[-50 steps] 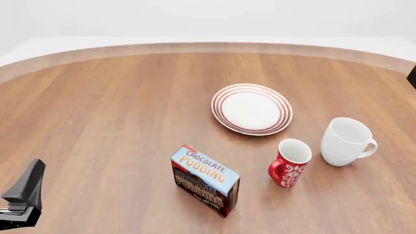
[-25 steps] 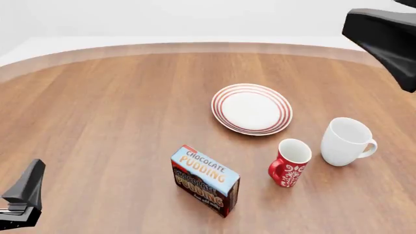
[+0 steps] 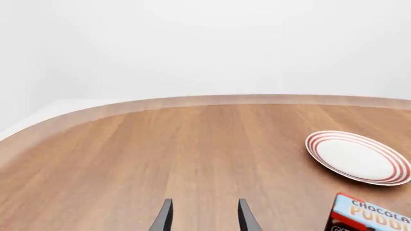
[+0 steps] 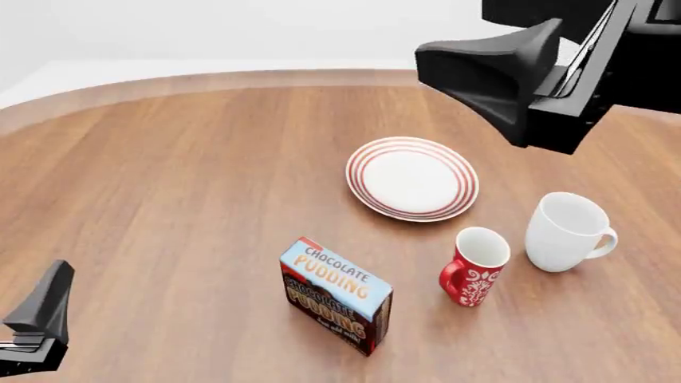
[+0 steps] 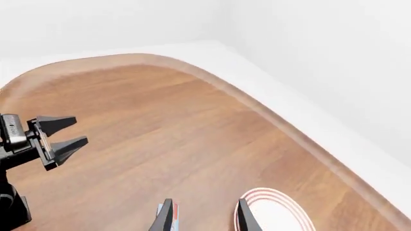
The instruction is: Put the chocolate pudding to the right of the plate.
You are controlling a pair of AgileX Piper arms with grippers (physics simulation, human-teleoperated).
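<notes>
The chocolate pudding stands on the table near the front, a light-blue and brown carton. The plate, white with red rings, lies behind it and to its right. My left gripper is open and empty, low at the front left, well left of the pudding. My right gripper is open and empty, high above the table. Its dark arm fills the upper right of the front view, above and behind the plate.
A red patterned mug stands just in front of the plate's right side. A white mug stands to the right of it. The table's curved far edge runs across the back. The left gripper shows in the right wrist view.
The right arm has swung in from the upper right, leftward and nearer the camera, and now looms over the area behind the plate. The left arm and all the objects have not moved.
</notes>
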